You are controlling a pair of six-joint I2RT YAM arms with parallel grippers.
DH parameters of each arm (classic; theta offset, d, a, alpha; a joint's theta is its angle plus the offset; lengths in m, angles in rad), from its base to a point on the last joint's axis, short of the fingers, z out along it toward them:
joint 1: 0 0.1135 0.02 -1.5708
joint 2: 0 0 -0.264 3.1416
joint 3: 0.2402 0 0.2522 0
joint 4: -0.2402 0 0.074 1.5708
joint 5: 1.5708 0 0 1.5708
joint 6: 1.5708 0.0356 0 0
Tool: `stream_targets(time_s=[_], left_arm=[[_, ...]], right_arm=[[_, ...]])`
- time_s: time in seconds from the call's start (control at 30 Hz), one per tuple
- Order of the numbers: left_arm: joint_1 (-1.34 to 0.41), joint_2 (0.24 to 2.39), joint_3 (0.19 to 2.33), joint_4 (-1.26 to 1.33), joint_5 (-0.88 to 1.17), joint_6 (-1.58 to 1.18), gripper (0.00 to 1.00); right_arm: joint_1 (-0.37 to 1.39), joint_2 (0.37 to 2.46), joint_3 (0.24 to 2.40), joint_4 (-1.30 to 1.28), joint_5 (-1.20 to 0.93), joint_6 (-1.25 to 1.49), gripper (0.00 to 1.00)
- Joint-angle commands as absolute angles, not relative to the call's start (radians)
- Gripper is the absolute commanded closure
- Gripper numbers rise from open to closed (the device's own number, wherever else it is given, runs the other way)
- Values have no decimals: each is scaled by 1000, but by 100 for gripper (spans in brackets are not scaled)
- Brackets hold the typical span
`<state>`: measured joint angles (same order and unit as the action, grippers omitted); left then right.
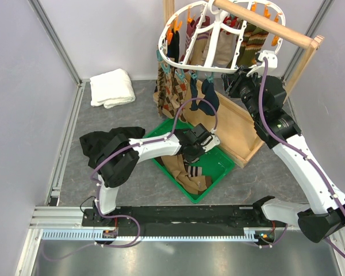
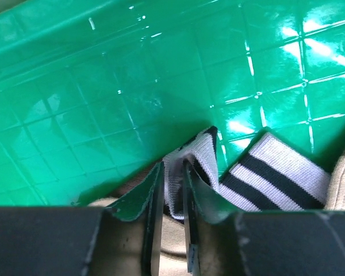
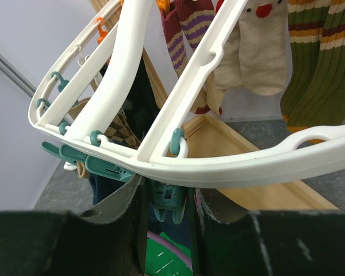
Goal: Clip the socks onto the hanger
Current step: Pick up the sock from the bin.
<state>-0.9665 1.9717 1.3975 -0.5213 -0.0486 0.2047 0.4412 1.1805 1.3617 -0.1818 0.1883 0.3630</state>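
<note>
My left gripper point(image 1: 191, 156) is down in the green bin point(image 1: 215, 181), slightly open around the white cuff of a dark brown striped sock point(image 2: 270, 172); the left wrist view shows the cuff loose between the parted jaws point(image 2: 172, 172). Tan socks point(image 1: 187, 178) lie beside it in the bin. The white oval hanger point(image 1: 210, 40) hangs from the wooden rail, with several socks clipped on, among them navy ones point(image 1: 198, 95). My right gripper point(image 1: 227, 79) is at the hanger's near rim point(image 3: 247, 169), its fingers closed around a teal clip point(image 3: 167, 201) under the rim.
The wooden rail stand point(image 1: 270, 26) has a boxed base point(image 1: 241, 123) right of the bin. A white towel point(image 1: 112, 87) lies at the back left. A black cloth heap point(image 1: 106, 144) lies by the left arm. Grey walls close in both sides.
</note>
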Motion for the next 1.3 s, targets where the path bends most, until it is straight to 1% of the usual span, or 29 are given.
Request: stream_targets(time_s=[0.0, 0.2, 0.3, 0.33, 0.4, 0.43, 0.6, 0.73, 1.07, 1.27], left_arm=[[-982, 1957, 1379, -495, -17, 166, 74], [-983, 1956, 1377, -500, -8, 164, 76], [-983, 1939, 1371, -508, 26, 149, 83], [-983, 1933, 1370, -509, 31, 144, 88], [-983, 1901, 1368, -520, 32, 130, 93], [-983, 1885, 1368, -522, 31, 126, 98], [-977, 1777, 1397, -529, 5, 51, 98], [-959, 1692, 1451, -548, -78, -35, 98], [-951, 1615, 1617, -621, -173, -152, 98], [-950, 1605, 1626, -647, -248, -130, 98]], right_arm=[[443, 1189, 1328, -258, 153, 370, 100], [442, 1186, 1324, -253, 147, 376, 100], [440, 1178, 1325, -255, 150, 376, 100], [442, 1178, 1327, -253, 150, 376, 100], [442, 1175, 1327, -255, 149, 374, 100], [443, 1175, 1330, -255, 149, 376, 100], [442, 1172, 1338, -255, 149, 376, 100], [442, 1169, 1341, -255, 150, 376, 100], [440, 1160, 1359, -253, 138, 374, 100], [440, 1157, 1361, -255, 127, 373, 100]])
